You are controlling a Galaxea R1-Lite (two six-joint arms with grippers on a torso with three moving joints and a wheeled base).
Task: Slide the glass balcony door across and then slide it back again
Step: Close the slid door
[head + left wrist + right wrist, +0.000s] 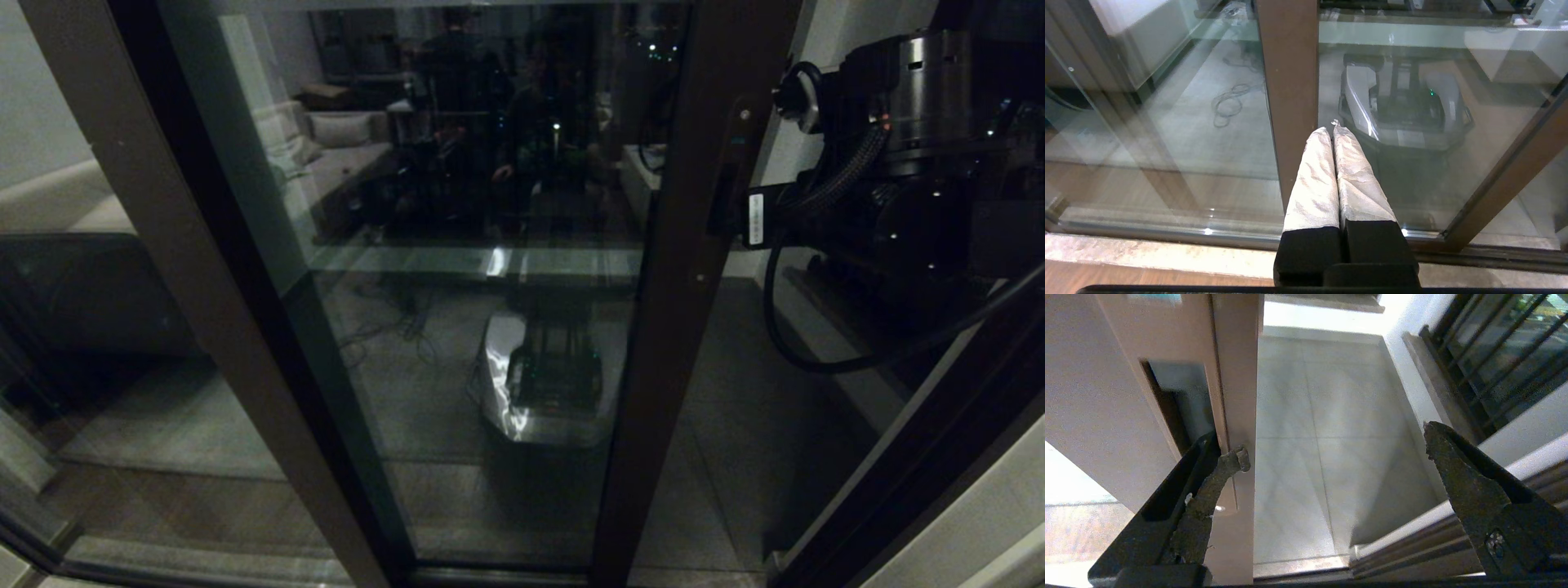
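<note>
Grey floor tiles (1331,457) of the balcony show through a gap between the door (686,269) and the outer frame (922,457), so the door stands partly slid aside. Door: a tall glass pane in a dark brown metal frame; its glass (490,245) mirrors a dim room and the robot's own base. The upright edge on the robot's right carries a narrow recessed slot handle (722,200), with a small round lock (744,115) above it. In the right wrist view the same edge appears pale brown, the slot (1180,404) a dark rectangular recess.

Right pincer (1335,453): spread wide, raised to handle height beside the door's edge. One finger (1216,477) lies against the edge at the lower end of the slot; the other finger (1457,469) is well apart from it, over the open gap. Nothing is pinched between them. Black railing bars (1498,347) stand beyond the balcony's low wall.

Left pincer (1332,130): pressed together, empty, its pale-wrapped fingers (1316,179) pointing forward at a plain brown stile (1290,81); the arm hangs low.
</note>
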